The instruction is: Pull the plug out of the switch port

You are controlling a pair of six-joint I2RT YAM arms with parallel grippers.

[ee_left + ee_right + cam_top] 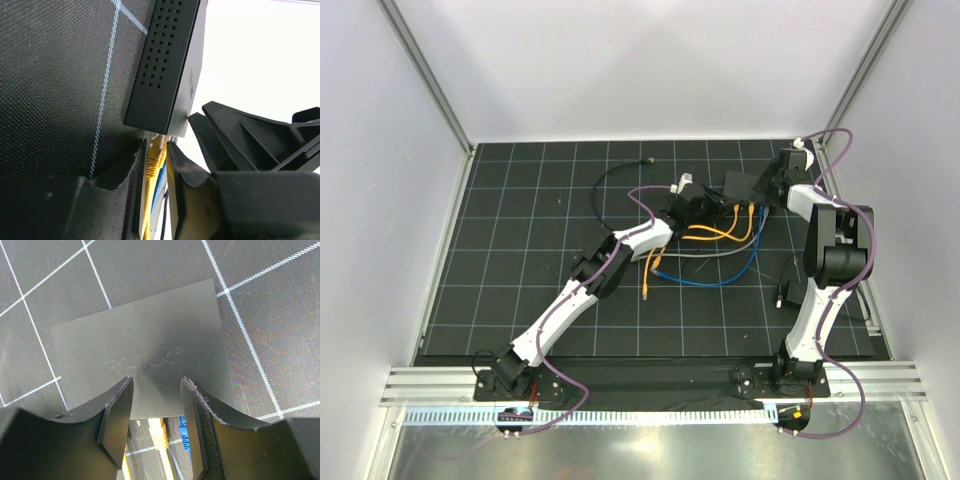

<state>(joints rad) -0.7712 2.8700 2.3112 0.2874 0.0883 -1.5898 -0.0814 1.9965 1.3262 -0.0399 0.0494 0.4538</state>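
The switch (742,185) is a flat matte-black box at the back right of the mat, with yellow, blue and grey cables running from its near edge. My left gripper (710,208) is at that edge. In the left wrist view its jaws (156,167) are closed around a yellow plug (156,155) that sits in a port of the switch (170,65). My right gripper (773,185) is over the switch's top. In the right wrist view it (156,390) is open, fingers spread above the lettered top (145,345), with a yellow plug (160,432) and a blue plug (184,436) below.
A loose black cable (610,175) curls at the back of the mat. A free yellow plug end (647,292) lies mid-mat. A small black connector (782,294) lies by the right arm. White walls and metal posts surround the gridded mat (520,250).
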